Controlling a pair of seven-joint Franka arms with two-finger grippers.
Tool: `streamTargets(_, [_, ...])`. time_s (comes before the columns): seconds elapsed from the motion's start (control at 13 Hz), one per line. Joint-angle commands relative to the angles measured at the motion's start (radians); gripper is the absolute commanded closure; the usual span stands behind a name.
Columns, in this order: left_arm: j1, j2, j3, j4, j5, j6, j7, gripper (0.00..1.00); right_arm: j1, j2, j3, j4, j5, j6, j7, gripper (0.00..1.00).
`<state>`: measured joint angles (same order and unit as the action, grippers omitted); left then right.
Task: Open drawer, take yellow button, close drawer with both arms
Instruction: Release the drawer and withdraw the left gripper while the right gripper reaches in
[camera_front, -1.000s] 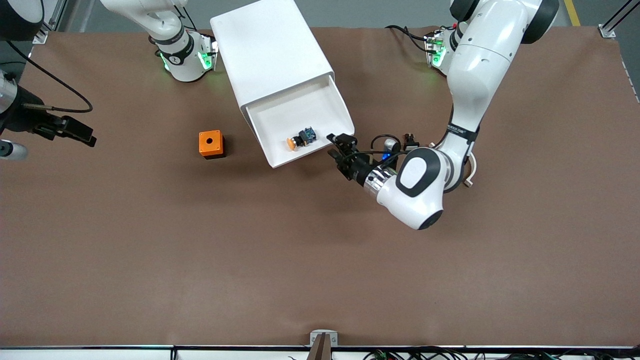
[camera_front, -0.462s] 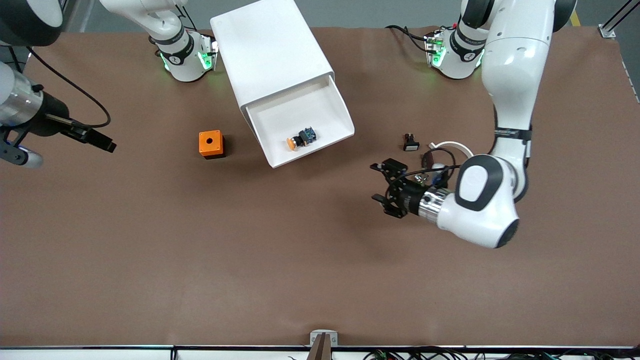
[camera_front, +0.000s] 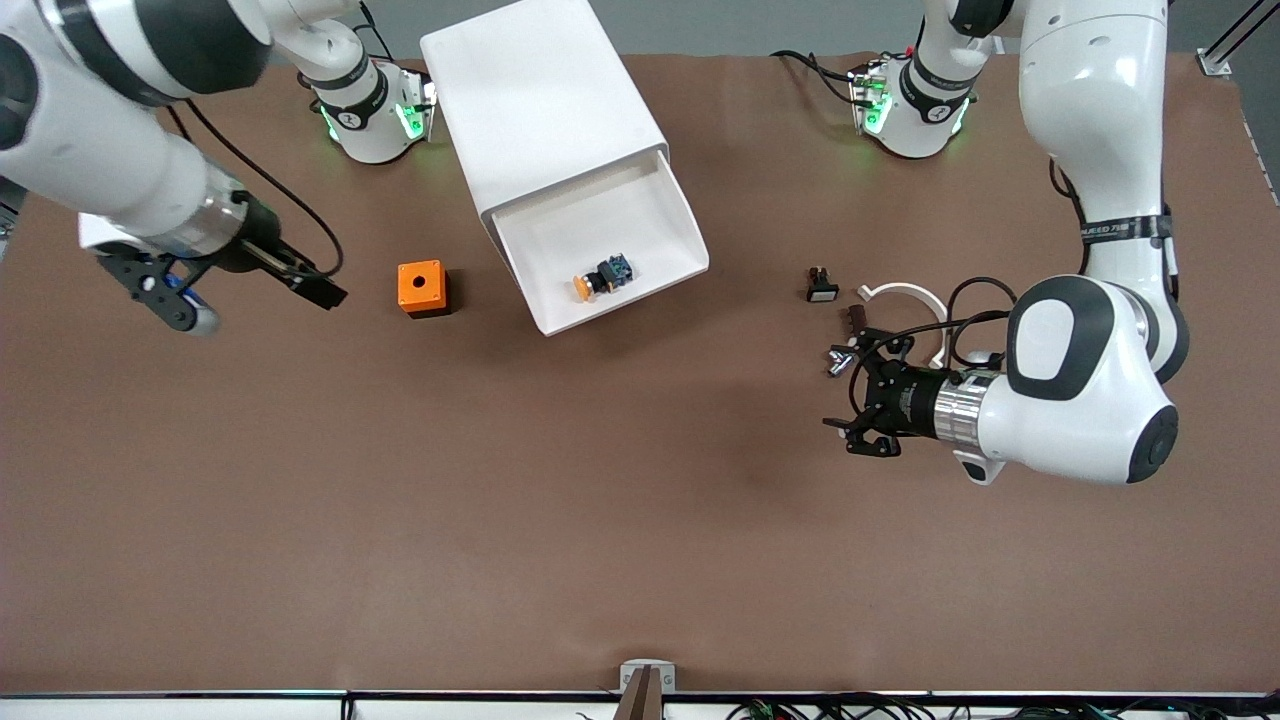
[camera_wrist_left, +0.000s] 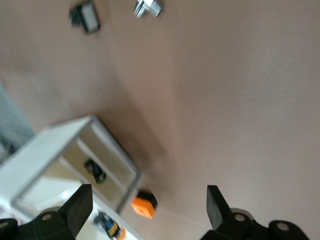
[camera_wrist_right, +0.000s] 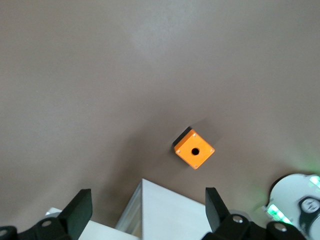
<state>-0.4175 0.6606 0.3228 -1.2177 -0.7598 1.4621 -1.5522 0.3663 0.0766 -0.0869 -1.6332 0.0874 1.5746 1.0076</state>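
Note:
The white cabinet (camera_front: 540, 110) stands near the arms' bases with its top drawer (camera_front: 560, 240) pulled out. The button (camera_front: 600, 278), with an orange cap and black body, lies in that drawer; it also shows in the left wrist view (camera_wrist_left: 109, 226). My left gripper (camera_front: 850, 395) is open and empty, high over the table toward the left arm's end, well away from the drawer. My right gripper (camera_front: 325, 292) is open and empty beside the orange cube (camera_front: 422, 288), toward the right arm's end. In the right wrist view the cube (camera_wrist_right: 194, 149) and the cabinet (camera_wrist_right: 170, 215) lie ahead of the open fingers.
A small black part with a white face (camera_front: 822, 288), a white C-shaped ring (camera_front: 905, 292) and a small metal piece (camera_front: 838, 362) lie close to the left gripper. The table nearer the camera is bare brown mat. The left wrist view shows the orange cube (camera_wrist_left: 142, 205) by the drawer.
The left gripper has drawn back from the drawer's front corner toward the left arm's end. The right gripper has swung in from the table's end toward the orange cube. The drawer stays open.

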Motion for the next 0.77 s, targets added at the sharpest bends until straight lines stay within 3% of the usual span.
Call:
streamTargets(0.0, [-0.018,-0.038,0.001,-0.014,0.114,0.036,0.151,0.00,0.065,0.028,-0.010,0.003,0.012,0.037,0.173,0.00])
streamTargets(0.23, [-0.021,-0.041,-0.007,-0.014,0.210,0.038,0.401,0.00,0.121,0.032,-0.010,-0.043,0.078,0.142,0.304,0.00])
streamTargets(0.46, [-0.087,-0.039,-0.005,-0.013,0.316,0.090,0.428,0.00,0.219,0.057,-0.010,-0.077,0.094,0.250,0.448,0.00])
streamTargets(0.69, [-0.142,-0.030,-0.005,-0.014,0.326,0.181,0.492,0.00,0.316,0.093,-0.010,-0.109,0.094,0.356,0.583,0.00])
